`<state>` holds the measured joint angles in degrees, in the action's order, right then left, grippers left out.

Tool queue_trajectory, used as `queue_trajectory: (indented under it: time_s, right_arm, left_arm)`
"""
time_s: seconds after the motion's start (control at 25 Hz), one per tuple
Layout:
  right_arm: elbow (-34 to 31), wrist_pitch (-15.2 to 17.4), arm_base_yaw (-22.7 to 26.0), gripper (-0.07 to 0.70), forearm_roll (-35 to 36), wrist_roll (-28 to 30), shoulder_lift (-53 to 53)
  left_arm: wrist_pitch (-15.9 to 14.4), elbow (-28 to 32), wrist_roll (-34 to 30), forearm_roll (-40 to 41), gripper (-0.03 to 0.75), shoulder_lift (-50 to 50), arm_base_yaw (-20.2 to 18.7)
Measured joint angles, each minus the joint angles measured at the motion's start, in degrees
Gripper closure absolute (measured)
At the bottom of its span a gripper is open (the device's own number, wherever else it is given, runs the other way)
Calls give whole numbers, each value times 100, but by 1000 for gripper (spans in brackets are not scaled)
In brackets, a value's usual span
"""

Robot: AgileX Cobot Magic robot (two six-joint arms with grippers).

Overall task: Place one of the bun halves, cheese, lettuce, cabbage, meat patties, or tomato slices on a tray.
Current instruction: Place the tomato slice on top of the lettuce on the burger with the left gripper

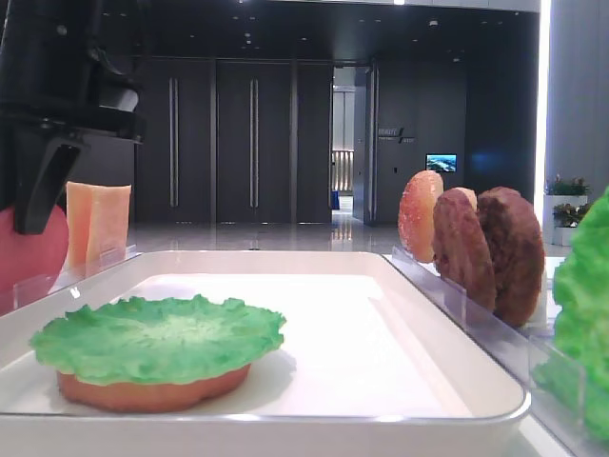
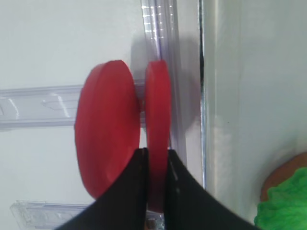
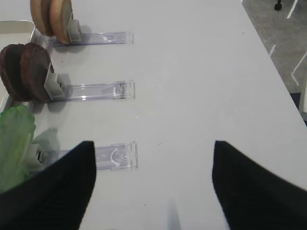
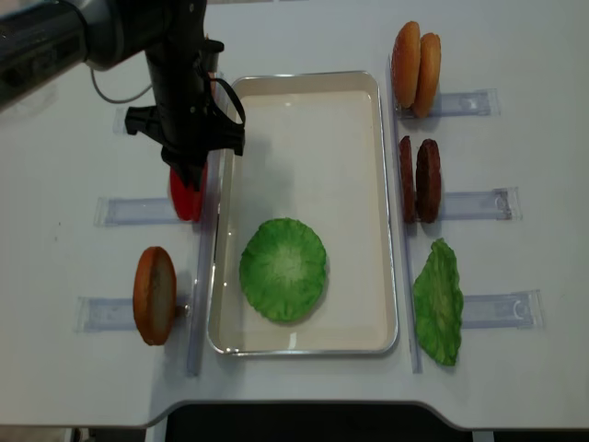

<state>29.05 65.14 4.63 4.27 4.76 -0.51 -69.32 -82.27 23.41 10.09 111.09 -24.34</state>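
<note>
left wrist view: my left gripper (image 2: 156, 191) clamped on edge of tomato slice (image 2: 157, 129), upright in rack (image 2: 163, 28); second slice (image 2: 108, 129) just beside. looks stiff, smooth, light; rim pinch may slip, i judge. tray (image 4: 386, 184) rim just right; lettuce (image 4: 283, 269) on bun (image 1: 152, 390) at near end, far half open. right gripper (image 3: 153, 182) apart, holding nothing.

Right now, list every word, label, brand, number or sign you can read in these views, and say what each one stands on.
No text can be read.
Dark wall sign behind the table: pale lettering, too small and blurred to read.
Lit screen on the back wall: too small to read.
Tray, clear racks, lettuce, tomato slices, meat patties and left gripper: no markings visible.
</note>
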Motion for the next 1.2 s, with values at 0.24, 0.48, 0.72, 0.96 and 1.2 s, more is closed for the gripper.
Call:
queue_trajectory:
  time_s: [0.24,0.48,0.72,0.96,1.2]
  right_arm:
    - [0,0,0,145,0,0,0]
    - [0,0,0,145,0,0,0]
    - [0,0,0,145,0,0,0]
    - [0,0,0,145,0,0,0]
    - [0,0,0,145,0,0,0]
  left_arm:
    - [0,0,-4,-200,665,-150,0]
    - [-17,0,-44,-373,665,-602,0]
    - [-28,0,-49,-775,666,-1261,181]
    - [-66,0,-200,-1359,666,-1856,225]
    - [-77,284,-719,-2033,666,-2256,225]
